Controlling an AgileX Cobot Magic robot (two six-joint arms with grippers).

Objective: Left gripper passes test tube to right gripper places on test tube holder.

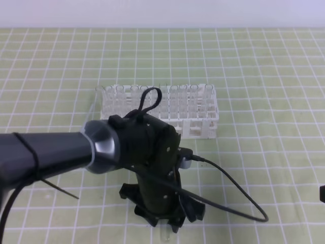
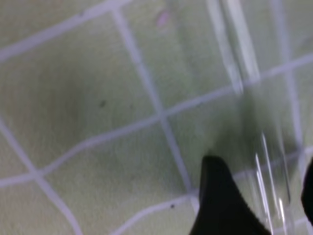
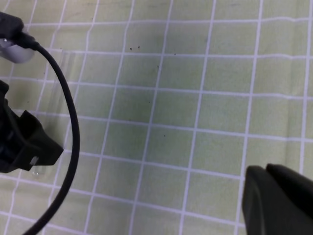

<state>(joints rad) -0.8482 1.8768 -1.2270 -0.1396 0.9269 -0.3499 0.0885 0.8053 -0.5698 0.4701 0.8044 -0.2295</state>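
While left gripper (image 1: 163, 223) fingers spread, test tube (image 2: 254, 112) lying betw. them on mat, axis along fingers, right gripper (image 3: 276, 198) pressed together.

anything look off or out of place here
One test tube lies flat on the green grid mat instead of standing in the test tube holder. The left gripper is over it, jaws open either side. Nothing looks spilled or broken.

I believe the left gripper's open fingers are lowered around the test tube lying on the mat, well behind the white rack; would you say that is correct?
Nearly: the left gripper does straddle the test tube on the mat, fingers open, but in front of the test tube holder, not behind it. The exterior high view shows the rack farther back.
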